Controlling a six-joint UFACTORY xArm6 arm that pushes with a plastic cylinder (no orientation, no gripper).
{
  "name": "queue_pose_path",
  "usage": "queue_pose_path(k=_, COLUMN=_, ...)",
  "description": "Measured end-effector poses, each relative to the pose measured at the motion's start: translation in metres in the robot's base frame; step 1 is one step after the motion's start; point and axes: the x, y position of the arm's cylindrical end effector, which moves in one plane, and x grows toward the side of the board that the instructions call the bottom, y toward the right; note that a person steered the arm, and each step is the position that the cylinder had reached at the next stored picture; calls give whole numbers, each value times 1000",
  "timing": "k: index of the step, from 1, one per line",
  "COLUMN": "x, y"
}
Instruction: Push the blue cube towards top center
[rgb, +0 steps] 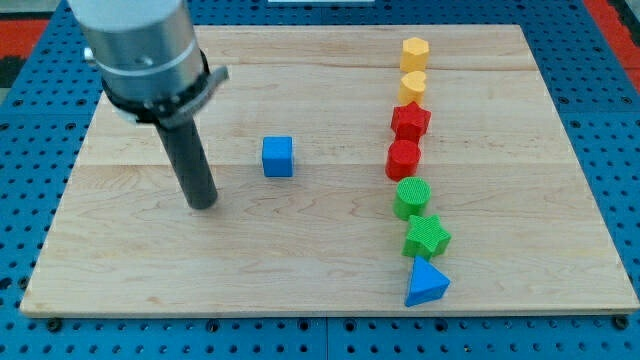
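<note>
No pincer on this rig, so there is no spread or pinch to record; we end in a bare rod. My tip (203, 204) rests on the table (130, 270), left of the blue cube (278, 157) and a little lower in the view, clearly apart from it, no contact.

Blue cube sits left of centre, mid-height on the table, alone.

Step in hand, as we judge it: approach. The cube has not been engaged. Top centre lies up and somewhat right of the cube, so the next move calls for bringing my tip round to the cube's lower-left side, then driving up and rightward along that line.

Far right, a column running top to bottom: two yellow blocks (414, 66), a red star (410, 120), a red cylinder (402, 158), a green cylinder (411, 196), a green star (427, 236), a blue triangle (427, 284). All well apart from the push path.

Hard to make out: arm housing is cut off at the view's top, and it hides the table's upper-left corner. The exact shape of the yellow blocks is uncertain.
</note>
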Motion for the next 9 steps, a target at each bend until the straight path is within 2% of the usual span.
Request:
queue_pose_path(k=4, x=-143, y=120)
queue_pose_path(k=7, x=-186, y=206)
queue_pose_path(k=8, x=-209, y=189)
queue_pose_path(k=9, x=-207, y=161)
